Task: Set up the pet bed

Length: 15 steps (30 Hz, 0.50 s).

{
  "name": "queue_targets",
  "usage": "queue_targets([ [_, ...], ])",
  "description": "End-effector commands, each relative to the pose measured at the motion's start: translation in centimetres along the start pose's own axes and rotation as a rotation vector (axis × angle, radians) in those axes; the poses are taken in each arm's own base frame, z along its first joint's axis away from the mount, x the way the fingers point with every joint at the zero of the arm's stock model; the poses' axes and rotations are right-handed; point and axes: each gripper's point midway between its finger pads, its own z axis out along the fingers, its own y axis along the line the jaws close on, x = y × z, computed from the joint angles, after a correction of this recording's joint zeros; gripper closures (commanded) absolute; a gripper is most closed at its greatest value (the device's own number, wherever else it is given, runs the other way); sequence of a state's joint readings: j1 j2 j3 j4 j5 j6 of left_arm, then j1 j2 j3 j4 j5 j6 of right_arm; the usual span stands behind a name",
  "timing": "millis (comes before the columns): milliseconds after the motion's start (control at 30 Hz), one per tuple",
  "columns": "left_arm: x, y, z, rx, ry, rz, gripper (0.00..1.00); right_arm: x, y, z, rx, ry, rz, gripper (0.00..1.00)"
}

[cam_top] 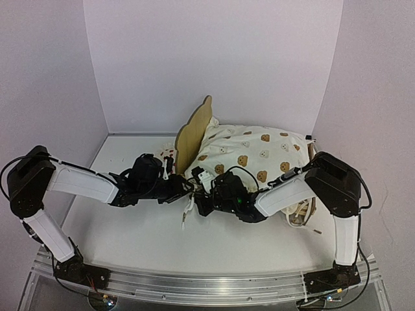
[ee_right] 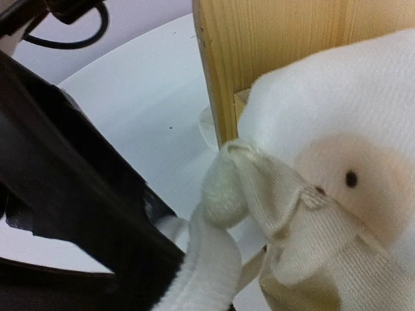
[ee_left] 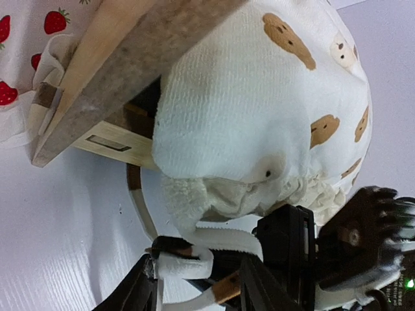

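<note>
Position of items: the pet bed point(cam_top: 193, 135) stands on the white counter point(cam_top: 130, 240), centre of the overhead frame, just above both arms. Its plywood headboard faces left and carries a rounded ear at its top edge. A cream bear-print cushion point(cam_top: 259, 152) lies heaped in the bed and spills to the right, covering the base and most of the rails. A strawberry-print pillow point(cam_top: 168, 154) lies on the counter just left of the headboard, partly hidden by the left arm.

Left end effector point(cam_top: 176, 188): at the lower left corner of the bed. In the left wrist view its dark fingers point(ee_left: 133, 293) sit at the bottom edge, parted, with a white cushion tie point(ee_left: 188, 264) looped across the gap. Whether the tie is pinched cannot be told. Above them, the wooden frame edge point(ee_left: 97, 84) runs across the upper left, with the cushion corner point(ee_left: 259, 116) bulging beneath it.

Right end effector point(cam_top: 204, 197): just right of the left one, at the same corner of the bed. In the right wrist view only one dark finger point(ee_right: 78, 194) shows, at lower left. The white tie point(ee_right: 211, 259) runs down beside it from a knot at the cushion corner point(ee_right: 337, 162), which touches a wooden post point(ee_right: 259, 58). Its grip cannot be told.

A loose end of the tie point(cam_top: 187, 212) hangs onto the counter below the two end effectors.
</note>
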State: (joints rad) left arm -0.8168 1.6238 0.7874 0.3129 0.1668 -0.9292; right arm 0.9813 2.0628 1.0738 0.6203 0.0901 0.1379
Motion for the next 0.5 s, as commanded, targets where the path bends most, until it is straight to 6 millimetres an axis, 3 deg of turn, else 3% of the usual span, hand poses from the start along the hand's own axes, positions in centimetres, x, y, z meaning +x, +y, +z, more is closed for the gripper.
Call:
queue_targets([
  [0, -1.4, -0.2, -2.5, -0.042, -0.075, 0.057, 0.44, -0.3, -1.0, -0.7, 0.047, -0.015, 0.034, 1.0],
  [133, -1.6, 1.5, -4.3, -0.125, -0.116, 0.108, 0.31, 0.1, -1.1, -1.1, 0.059, 0.0, 0.05, 1.0],
  [233, -1.5, 2.3, -5.6, -0.163, -0.128, 0.177, 0.29, 0.2, -1.4, -1.4, 0.071, 0.006, 0.059, 1.0],
  [467, 1.9, 2.3, -6.2, -0.097, -0.021, 0.341, 0.31, -0.7, -1.6, -2.2, 0.096, 0.007, 0.109, 1.0],
])
